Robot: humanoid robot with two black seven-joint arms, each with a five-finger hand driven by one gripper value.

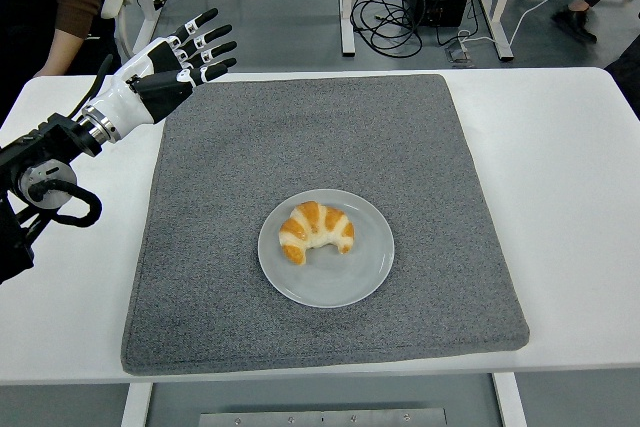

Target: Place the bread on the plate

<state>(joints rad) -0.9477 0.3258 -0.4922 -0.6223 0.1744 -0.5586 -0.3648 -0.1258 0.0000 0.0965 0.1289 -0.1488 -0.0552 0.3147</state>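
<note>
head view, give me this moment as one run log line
bread: on plate | left hand: open, empty, far-left corner of mat | right hand: out of view

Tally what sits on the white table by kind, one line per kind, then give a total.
Grey fabric mat: 1
Round grey plate: 1
Golden-brown croissant with pale stripes: 1
Total: 3
The black-and-white left robot hand hovers empty over the table's far left corner, so it is not counted.

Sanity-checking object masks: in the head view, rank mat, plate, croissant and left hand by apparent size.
1. Mat
2. Plate
3. Left hand, raised above the table
4. Croissant
</note>
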